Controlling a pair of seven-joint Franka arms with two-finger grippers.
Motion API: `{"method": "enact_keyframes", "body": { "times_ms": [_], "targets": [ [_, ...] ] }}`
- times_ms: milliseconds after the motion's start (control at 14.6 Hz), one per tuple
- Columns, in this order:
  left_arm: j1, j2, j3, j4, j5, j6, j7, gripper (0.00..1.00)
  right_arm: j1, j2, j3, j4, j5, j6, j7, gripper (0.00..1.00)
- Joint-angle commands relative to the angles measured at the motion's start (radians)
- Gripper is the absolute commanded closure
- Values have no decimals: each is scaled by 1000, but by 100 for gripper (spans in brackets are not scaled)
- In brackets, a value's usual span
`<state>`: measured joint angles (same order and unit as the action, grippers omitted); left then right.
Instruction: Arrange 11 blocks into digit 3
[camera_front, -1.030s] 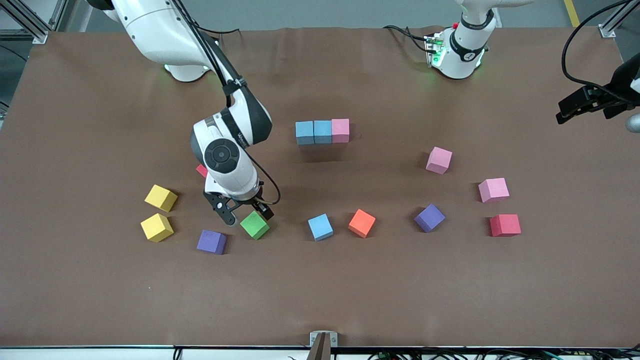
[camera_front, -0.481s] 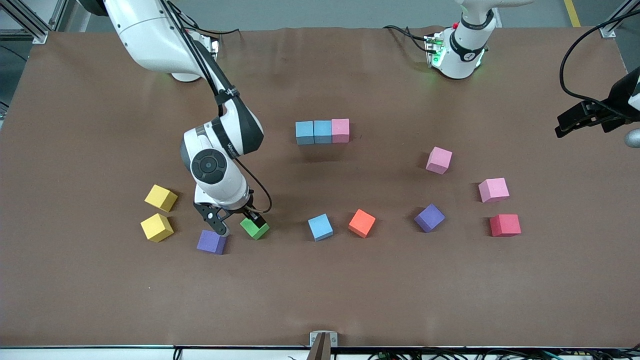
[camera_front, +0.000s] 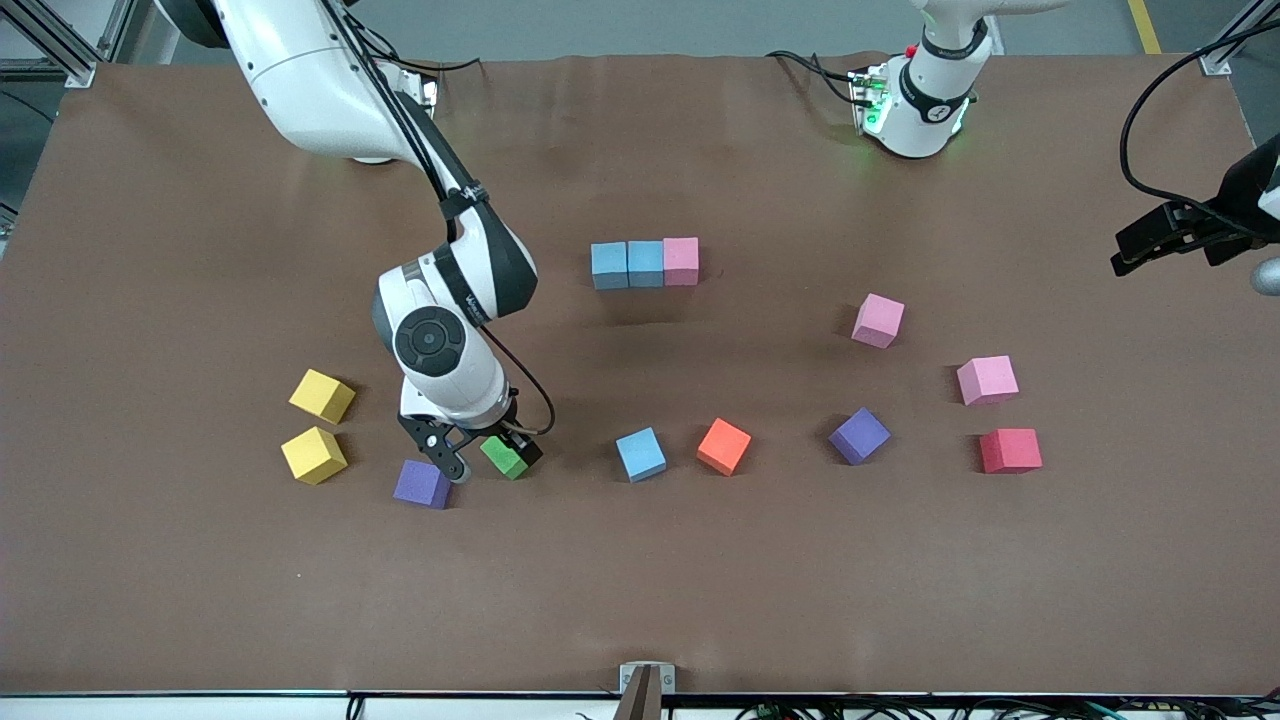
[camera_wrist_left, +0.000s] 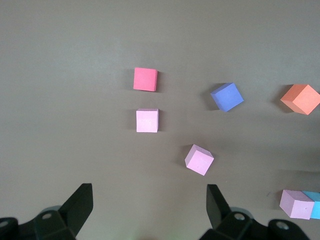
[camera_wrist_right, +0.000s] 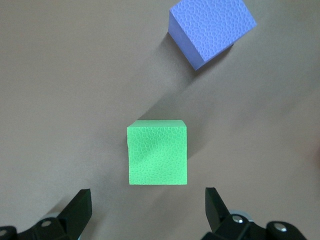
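The right gripper (camera_front: 478, 452) is moving above the table by the green block (camera_front: 505, 456), fingers spread wide and nothing pinched; in the right wrist view the green block (camera_wrist_right: 157, 152) sits on the table between the two fingertips (camera_wrist_right: 80, 210) without being touched. A purple block (camera_front: 421, 484) lies just beside it, toward the right arm's end and a bit nearer the front camera.

Three blocks are lined up touching in a row mid-table: two light blue blocks (camera_front: 627, 264) and a pink block (camera_front: 681, 260) at the left arm's end of the row (the only tidy bit so far). The rest is scattered: a light blue block (camera_front: 641, 454), an orange block (camera_front: 723, 446) and a second purple block (camera_front: 859, 435) in a loose line, with two more pink blocks (camera_front: 878, 320) (camera_front: 987, 380) farther toward the left arm's end. A red cube (camera_front: 1010, 450) sits nearer the camera than the last pink one. Two yellow blocks (camera_front: 322, 396) (camera_front: 314, 455) are seen near the right arm's end.

The left gripper (camera_wrist_left: 149, 210) is held waiting high over the left arm's end of the table, fingers spread, empty.
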<state>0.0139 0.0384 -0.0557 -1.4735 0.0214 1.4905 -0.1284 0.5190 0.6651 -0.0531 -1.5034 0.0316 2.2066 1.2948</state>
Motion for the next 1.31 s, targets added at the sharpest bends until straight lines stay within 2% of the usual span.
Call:
{"method": "enact_keyframes", "body": {
  "times_ms": [0, 412, 618, 1030, 1237],
  "targets": [
    [3, -3, 1, 9, -12, 1, 12, 0, 33, 80, 9, 122, -6, -16, 136, 0],
    [3, 5, 1, 6, -14, 5, 12, 0, 142, 342, 13, 527, -2, -166, 415, 0],
    [-6, 67, -6, -17, -14, 49, 9, 0, 151, 381, 32, 552, -1, -156, 462, 0],
    [-28, 113, -10, -217, -27, 278, -25, 0, 150, 416, 35, 611, -1, -90, 503, 0],
    [-64, 176, -10, -225, -37, 346, -123, 0, 147, 433, 35, 617, -1, -45, 534, 0]
  ]
}}
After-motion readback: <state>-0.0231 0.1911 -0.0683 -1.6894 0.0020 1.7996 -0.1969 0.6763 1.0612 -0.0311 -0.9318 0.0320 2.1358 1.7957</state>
